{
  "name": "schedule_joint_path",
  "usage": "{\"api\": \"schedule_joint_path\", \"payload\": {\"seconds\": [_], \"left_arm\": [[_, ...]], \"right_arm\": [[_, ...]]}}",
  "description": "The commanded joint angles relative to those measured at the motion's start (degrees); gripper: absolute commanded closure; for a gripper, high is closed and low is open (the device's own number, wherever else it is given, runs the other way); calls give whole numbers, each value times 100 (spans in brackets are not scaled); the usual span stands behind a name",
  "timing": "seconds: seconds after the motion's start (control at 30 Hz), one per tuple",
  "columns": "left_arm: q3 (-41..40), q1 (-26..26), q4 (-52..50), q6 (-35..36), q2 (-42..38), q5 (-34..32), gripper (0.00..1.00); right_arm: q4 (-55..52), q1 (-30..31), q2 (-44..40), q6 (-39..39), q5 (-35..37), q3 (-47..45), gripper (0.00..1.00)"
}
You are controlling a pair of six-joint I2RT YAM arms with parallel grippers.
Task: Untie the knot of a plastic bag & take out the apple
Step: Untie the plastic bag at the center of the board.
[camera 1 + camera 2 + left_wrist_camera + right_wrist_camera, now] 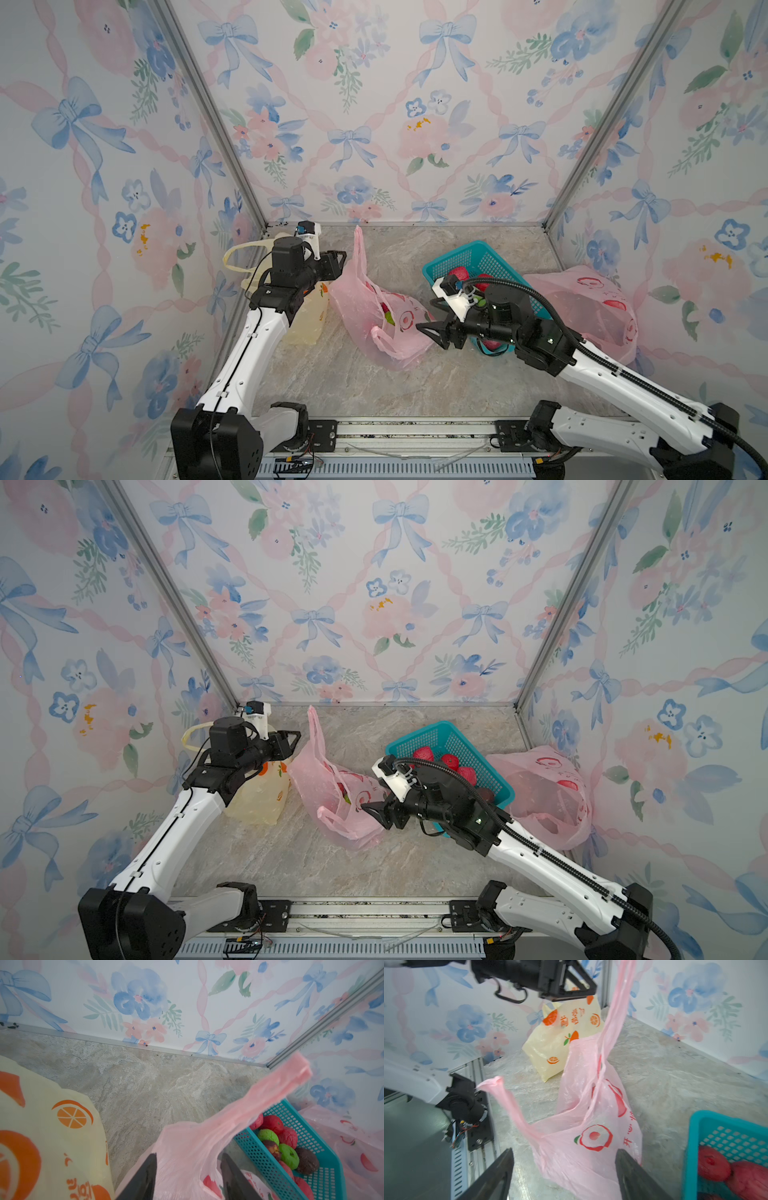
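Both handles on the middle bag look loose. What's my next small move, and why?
Probably ease the right gripper forward into the middle pink bag's opening. Its handles hang apart with no knot, and the right jaws stand open and empty just short of the bag. I can't clearly make out the apple yet.

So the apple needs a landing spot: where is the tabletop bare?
Bare: the marble-patterned tabletop in front, between the crumpled pink plastic bag and the aluminium front rail; also the back strip along the wall. Crowded: yellow orange-print bag left, teal mesh basket and second pink bag right.
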Motion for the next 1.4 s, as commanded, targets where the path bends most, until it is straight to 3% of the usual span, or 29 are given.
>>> {"api": "schedule_joint_path", "payload": {"seconds": [0.0, 0.2, 0.33, 0.43, 0.77, 1.0, 1.13, 1.2, 1.27, 1.37], "left_arm": [[-486, -272, -109, -367, -331, 63, 38], [-1327, -859, 45, -1006, -647, -130, 33], [-2124, -1009, 959, -1555, -731, 240, 29], [-2267, -1138, 1095, -1675, -652, 229, 27], [-2340, -1626, 1650, -1824, -291, 154, 28], [-2409, -1822, 2046, -1935, 223, 338, 35], [-2382, -1936, 2246, -1963, 521, 499, 48], [-2348, -2011, 2255, -1950, 640, 505, 68], [-2322, -2024, 2159, -1923, 698, 435, 100], [-2184, -2018, 1734, -1705, 655, 207, 100]], "right_arm": [[-174, -229, 764, 331, 517, 432, 23], [-606, -276, 2182, 223, 401, 1397, 18], [-695, -284, 2757, 159, 176, 1750, 15], [-798, -274, 3080, 137, 188, 1923, 15], [-1046, -224, 3803, 48, 360, 2215, 24], [-1031, -219, 3947, 74, 351, 2285, 42], [-970, -218, 3958, 97, 251, 2294, 51], [-950, -215, 3974, 95, 212, 2311, 61], [-956, -215, 4002, 82, 181, 2344, 74], [-950, -218, 4011, 76, 205, 2368, 95]]}}
